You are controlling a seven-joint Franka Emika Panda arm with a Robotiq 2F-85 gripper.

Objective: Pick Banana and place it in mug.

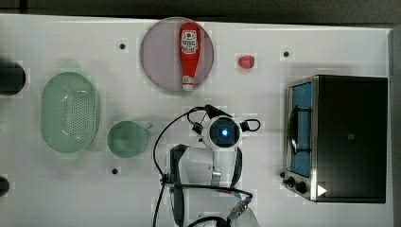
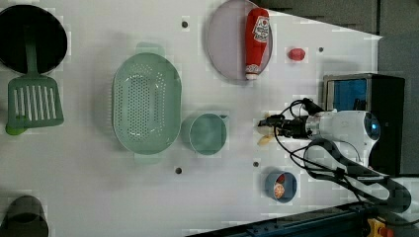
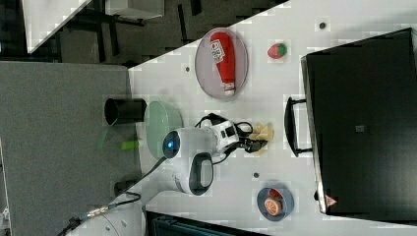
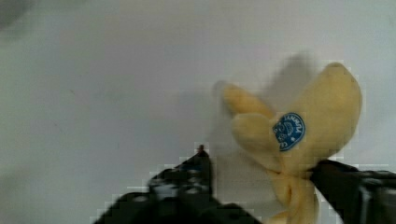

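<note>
We have our gripper [image 4: 261,182] around the banana [image 4: 299,135], fingers not yet tight. Let's squeeze its thin end gently, then lift toward the mug [image 2: 206,133].

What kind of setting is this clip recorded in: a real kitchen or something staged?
Most likely a staged lab tabletop with a kitchen theme, not a real kitchen. A white table holds toy-like props: a ketchup bottle on a plate, a green colander and a small toaster oven.
</note>
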